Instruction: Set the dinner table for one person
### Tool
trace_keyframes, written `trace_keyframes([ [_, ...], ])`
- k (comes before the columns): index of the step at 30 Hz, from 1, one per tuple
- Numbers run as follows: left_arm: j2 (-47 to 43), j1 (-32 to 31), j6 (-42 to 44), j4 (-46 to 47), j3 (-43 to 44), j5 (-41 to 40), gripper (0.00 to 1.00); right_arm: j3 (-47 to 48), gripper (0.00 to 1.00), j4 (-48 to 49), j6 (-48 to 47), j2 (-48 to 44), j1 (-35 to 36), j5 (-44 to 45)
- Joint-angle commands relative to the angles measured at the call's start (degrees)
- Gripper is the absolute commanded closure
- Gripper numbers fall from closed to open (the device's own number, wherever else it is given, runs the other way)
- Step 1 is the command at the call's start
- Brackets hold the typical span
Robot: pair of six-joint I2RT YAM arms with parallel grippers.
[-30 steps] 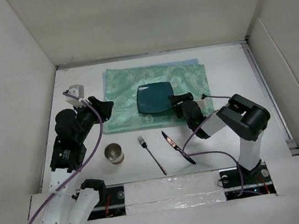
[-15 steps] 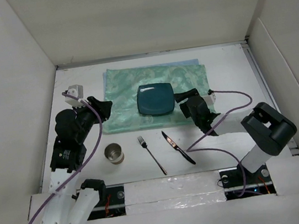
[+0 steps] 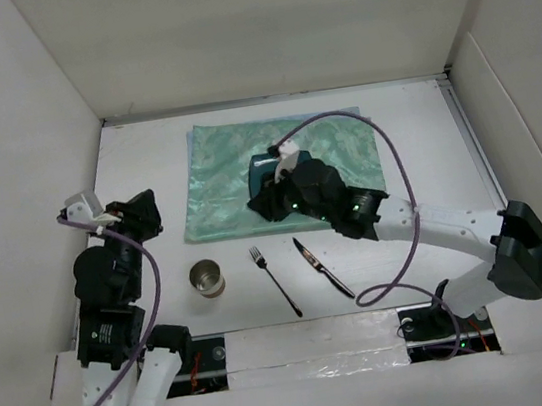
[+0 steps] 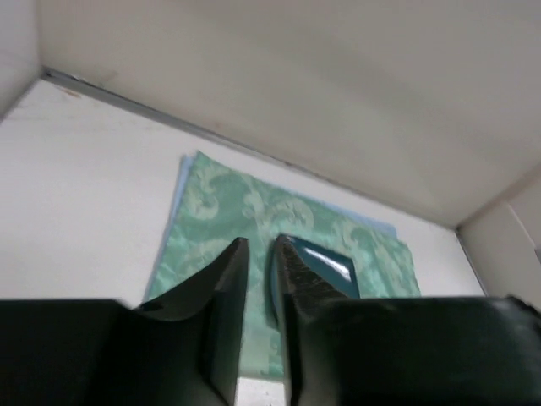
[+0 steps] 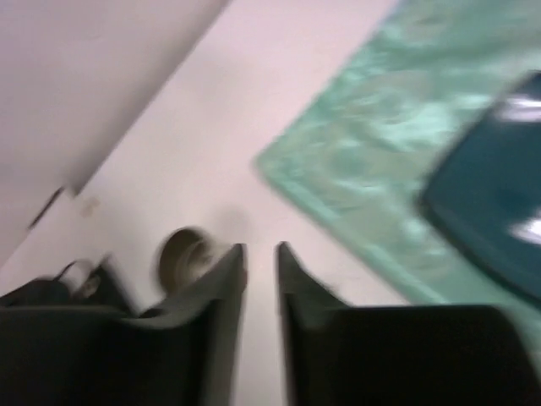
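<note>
- The right hand [image 5: 260,254] has left the right edge of the teal plate [image 5: 494,190] and swung across it toward the cup [image 3: 206,277]. Its jaws have narrowed to a slit with nothing between them.
- The left hand [image 4: 259,249] has drawn back from the placemat [image 3: 221,170]. It too is narrow and empty.
- The plate lies on the placemat, mid-way across the white bench [image 3: 424,141].
- The fork [image 3: 275,282] and knife [image 3: 323,268] lie on bare bench just in front of the mat.
- We judge the plate settled, with cup and cutlery left to place.
</note>
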Motion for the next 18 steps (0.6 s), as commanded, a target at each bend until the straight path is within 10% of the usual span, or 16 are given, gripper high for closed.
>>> trace_keyframes([
  [1,-2.55,0.21,-2.06,0.37,0.08,-10.58,0.8,7.26,0.64,-11.95,-13.26,5.24,6.19,-4.25],
  [4,-5.01,0.83,-3.56,-0.16,-0.27,-15.95,0.72,15.34,0.45,-15.11,-16.07,13.48,9.98,-2.58],
  [18,-8.09,0.83,-2.51,2.31,-2.03,-14.82,0.66,34.0,0.44,-23.74,-18.11,35.05,14.64,-3.98],
])
